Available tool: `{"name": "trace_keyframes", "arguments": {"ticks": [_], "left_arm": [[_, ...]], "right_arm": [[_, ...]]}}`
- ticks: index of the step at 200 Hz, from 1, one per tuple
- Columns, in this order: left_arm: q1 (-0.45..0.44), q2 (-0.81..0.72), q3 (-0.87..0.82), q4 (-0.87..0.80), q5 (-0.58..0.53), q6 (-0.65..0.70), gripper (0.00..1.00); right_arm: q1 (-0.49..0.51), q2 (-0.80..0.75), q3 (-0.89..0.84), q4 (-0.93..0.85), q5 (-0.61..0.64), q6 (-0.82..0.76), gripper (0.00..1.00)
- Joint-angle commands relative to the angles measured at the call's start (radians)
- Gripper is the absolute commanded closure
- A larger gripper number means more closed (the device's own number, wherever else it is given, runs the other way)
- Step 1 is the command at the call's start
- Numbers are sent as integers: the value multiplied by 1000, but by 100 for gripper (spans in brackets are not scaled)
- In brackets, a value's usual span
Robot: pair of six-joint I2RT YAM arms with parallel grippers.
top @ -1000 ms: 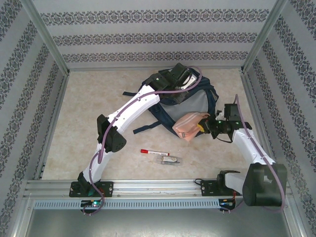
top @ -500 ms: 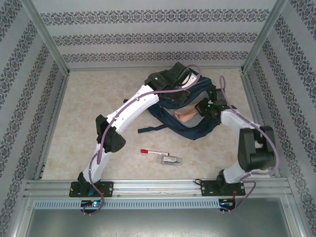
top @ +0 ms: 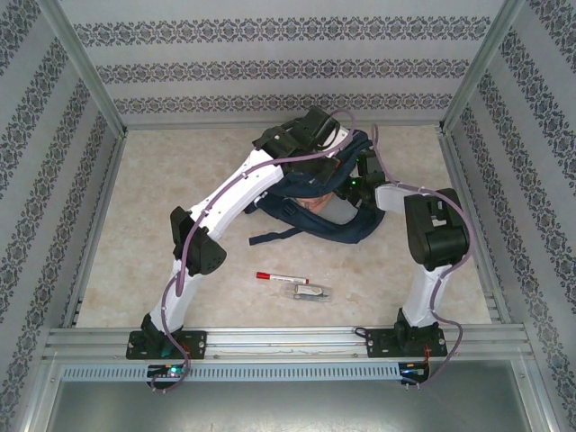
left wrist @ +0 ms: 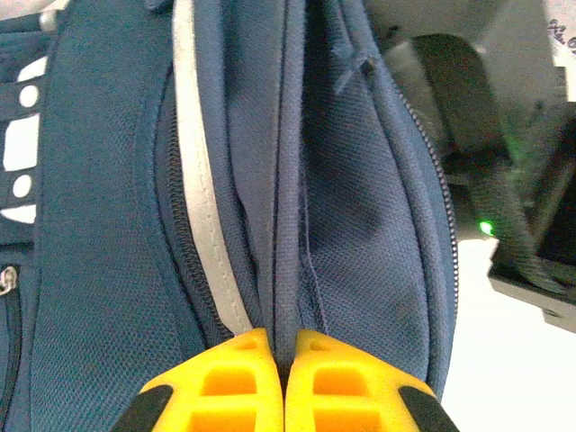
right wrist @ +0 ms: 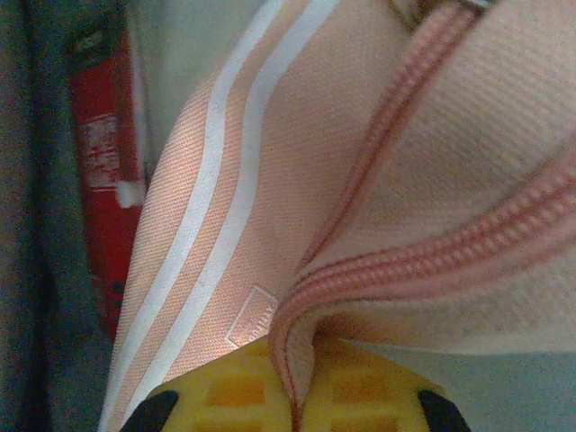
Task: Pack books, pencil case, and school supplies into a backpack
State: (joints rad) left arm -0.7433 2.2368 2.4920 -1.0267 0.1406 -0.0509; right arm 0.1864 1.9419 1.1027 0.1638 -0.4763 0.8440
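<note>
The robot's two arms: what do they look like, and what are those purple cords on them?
Both the left arm and right arm have smooth white shells between chunky black joints, on black bases. A purple cable loops loosely along each. Each ends in a tool with bright yellow fingers edged in black: left tool, right tool. A small green light glows near the right wrist.

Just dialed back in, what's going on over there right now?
The left tool is shut on a fold of the navy backpack, holding it up at its opening. The right tool is shut on the pink pencil case, which sits at the bag's mouth beside a red packet. The white marker and a clear-wrapped item lie on the table, not yet packed.
</note>
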Motion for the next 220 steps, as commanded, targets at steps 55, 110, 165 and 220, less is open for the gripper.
{"name": "trace_keyframes", "arguments": {"ticks": [55,110,165,220], "left_arm": [[38,-113,35,120,184,-52,100],[56,-123,11,123,255,-59,100],[63,-132,-16,108,287,-53,100],[119,-182,-165,135,286,-80,100]], "right_arm": [[29,-83,1,0,-50,-270,100],[45,64,50,31,-132,-190,100],[74,154,32,381,-210,107,77],[-11,56,-67,341,-218,146,59]]}}
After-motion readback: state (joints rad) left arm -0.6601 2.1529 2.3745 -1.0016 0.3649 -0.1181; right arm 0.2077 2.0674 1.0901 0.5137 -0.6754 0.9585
